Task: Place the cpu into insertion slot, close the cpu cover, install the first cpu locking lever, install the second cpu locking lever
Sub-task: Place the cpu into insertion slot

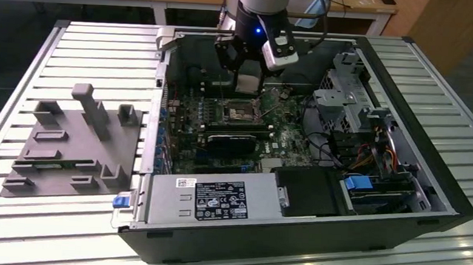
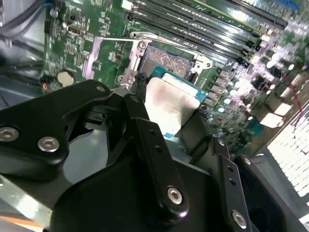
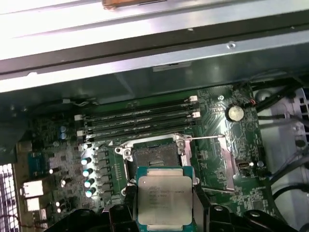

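My gripper (image 1: 247, 87) hangs inside the open computer case, just above the green circuit board. It is shut on the cpu (image 3: 165, 200), a flat square chip with a silver-grey top, held by two opposite edges between the black fingers (image 2: 140, 104). In both wrist views the cpu (image 2: 169, 104) hovers a little short of the insertion slot (image 3: 154, 157), off to one side and not touching it. The insertion slot (image 2: 166, 63) lies open with its dark centre bare. The cpu cover (image 3: 227, 166) is swung back beside the slot. A thin locking lever (image 3: 205, 137) stands free along the slot's edge.
Long black memory slots (image 3: 140, 118) run just beyond the socket. A black rectangular block (image 1: 228, 143) sits on the board in front of the socket, with the grey power-supply box (image 1: 209, 198) nearer still. A metal drive cage (image 1: 351, 102) stands on the exterior view's right, a grey fixture (image 1: 74, 142) on its left.
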